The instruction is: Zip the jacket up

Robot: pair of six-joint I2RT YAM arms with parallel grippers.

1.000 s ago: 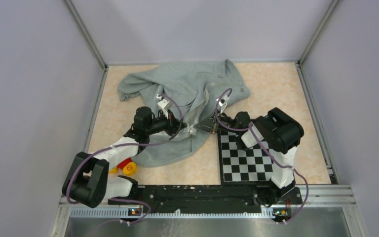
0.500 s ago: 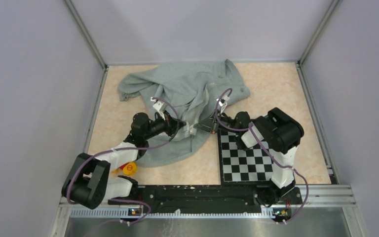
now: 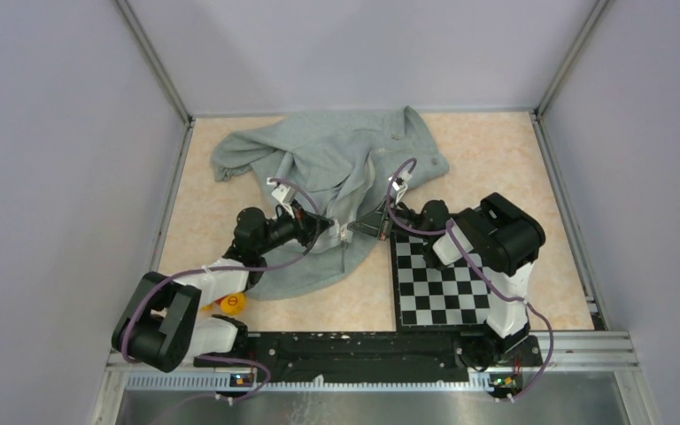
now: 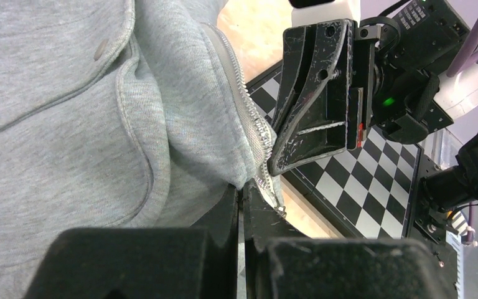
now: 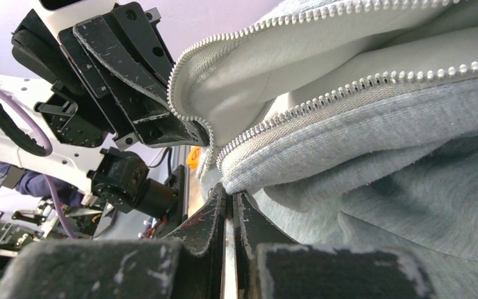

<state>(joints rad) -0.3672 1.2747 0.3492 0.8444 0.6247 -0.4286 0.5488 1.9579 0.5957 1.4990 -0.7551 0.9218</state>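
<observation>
The grey-green jacket (image 3: 328, 168) lies rumpled across the middle and back of the table, its front open. Its white-taped zipper edge (image 4: 249, 118) runs down to my left gripper (image 4: 243, 190), which is shut on the jacket's front edge at the fold. My right gripper (image 5: 229, 190) is shut on the other zipper edge (image 5: 348, 93), pale lining above it. In the top view the left gripper (image 3: 335, 230) and the right gripper (image 3: 361, 228) face each other closely at the jacket's lower right edge. The zipper slider is hidden.
A black-and-white chessboard (image 3: 443, 283) lies at the right front, next to the jacket and under the right arm. A yellow and red toy (image 3: 227, 301) sits by the left arm's base. Grey walls enclose the table.
The left arm has turned its gripper a little in place, with the jacket edge still held. The right arm has not moved.
</observation>
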